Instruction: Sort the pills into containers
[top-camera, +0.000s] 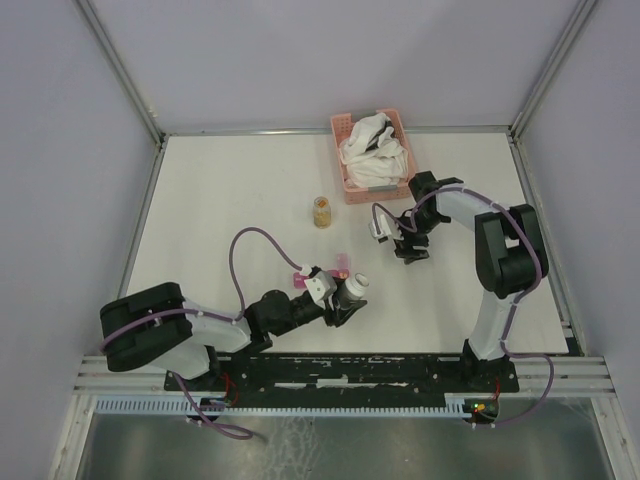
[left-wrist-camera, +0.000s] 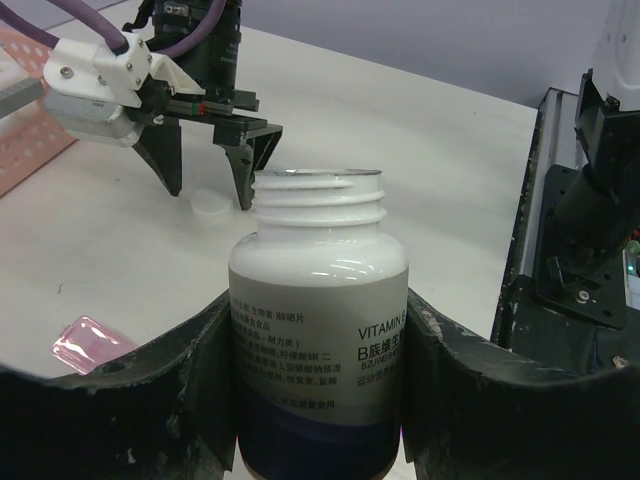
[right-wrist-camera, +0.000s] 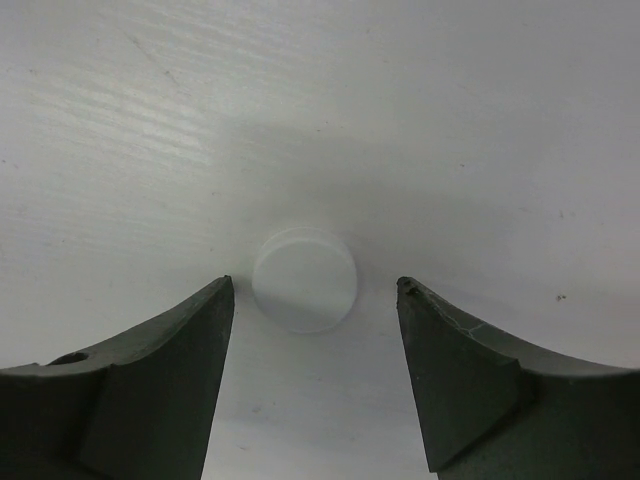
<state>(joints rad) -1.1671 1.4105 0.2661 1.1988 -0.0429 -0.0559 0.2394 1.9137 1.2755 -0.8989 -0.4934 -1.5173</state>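
White plastic bottle (left-wrist-camera: 315, 330), uncapped, rigid, smooth, probably light: clamped at mid-body by the left gripper (left-wrist-camera: 318, 300). Pink pill-box strip (left-wrist-camera: 88, 345), just left of that gripper; we judge it light and apt to slide. White cap (right-wrist-camera: 305, 278), small, slick: lying untouched between the parted fingers of the right gripper (right-wrist-camera: 315, 287); take it by the rim.

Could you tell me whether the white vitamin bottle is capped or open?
Open: the bottle shows a bare threaded neck, and a white cap lies on the table between the jaws of the right gripper.
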